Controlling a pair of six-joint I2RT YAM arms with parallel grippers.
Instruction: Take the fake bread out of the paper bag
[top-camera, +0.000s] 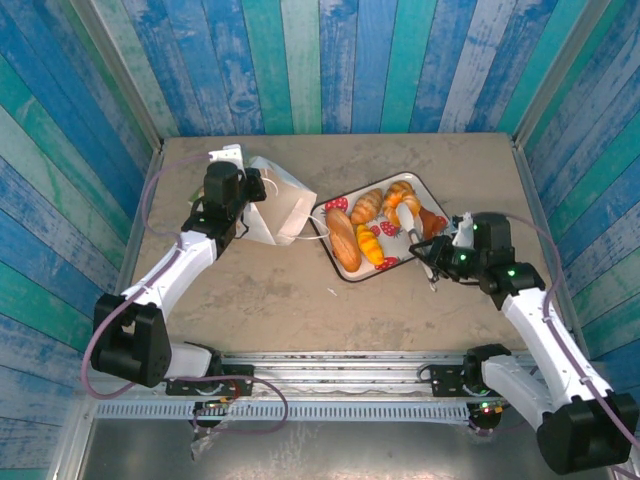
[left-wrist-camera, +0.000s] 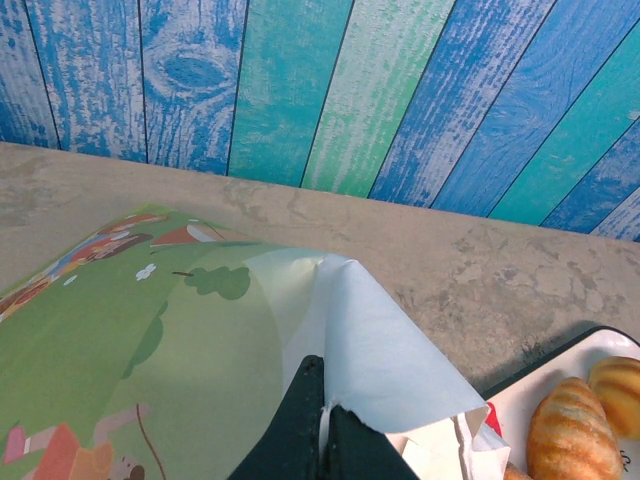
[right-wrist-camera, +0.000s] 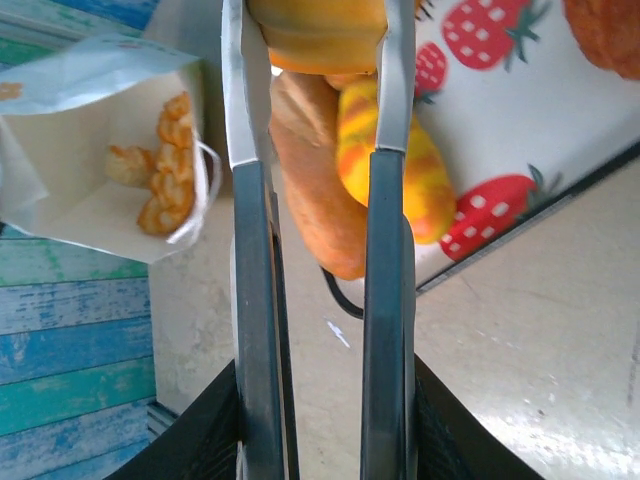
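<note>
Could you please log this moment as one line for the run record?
left gripper: shut on paper bag edge | right gripper: shut on bread piece over tray | pastries: some inside paper bag

paper bag (top-camera: 283, 205), centre left: matt white paper, creased. fake bread (top-camera: 345, 243): glossy moulded plastic, ridged. tray (right-wrist-camera: 540, 110): smooth, glossy white, printed. surface (top-camera: 280, 300): matt, rough, mottled stone look. walls (top-camera: 350, 60): painted wood planks, weathered. right hand (right-wrist-camera: 315, 20) fingers (right-wrist-camera: 250, 260): smooth satin grey metal.
</note>
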